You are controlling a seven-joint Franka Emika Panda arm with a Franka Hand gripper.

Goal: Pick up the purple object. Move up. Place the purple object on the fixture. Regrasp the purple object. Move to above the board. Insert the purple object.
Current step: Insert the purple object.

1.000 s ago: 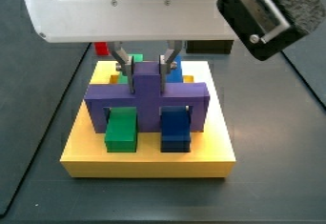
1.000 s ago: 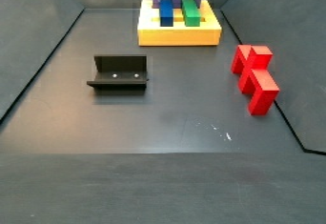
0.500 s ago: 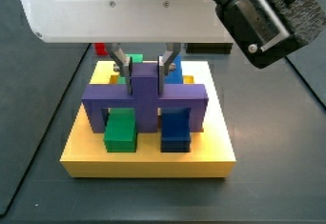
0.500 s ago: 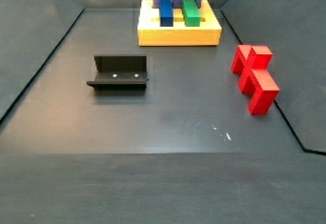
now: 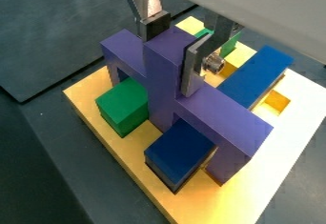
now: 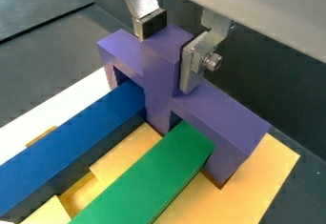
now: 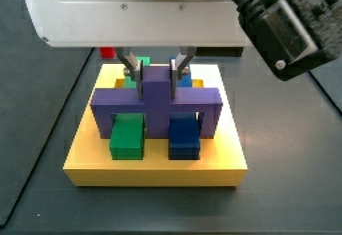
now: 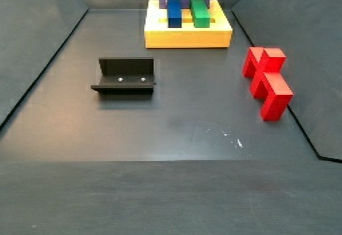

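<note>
Yellow board [image 7: 154,164] lies directly beneath the claw [image 5: 176,43], unchanged from a second ago. Purple comb piece [image 5: 166,85] sits at the same height as before, straddling the green bar [image 6: 152,175] and blue bar [image 6: 71,156]. Claw clenched on its upright central stub. No legible markings. All parts blocky, matte.

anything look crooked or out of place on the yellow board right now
Nothing stands out. The purple object sits square across the green bar and blue bar on the board, with the hand at its central stub. The fixture is empty, and the red blocks stand apart from the board.
</note>
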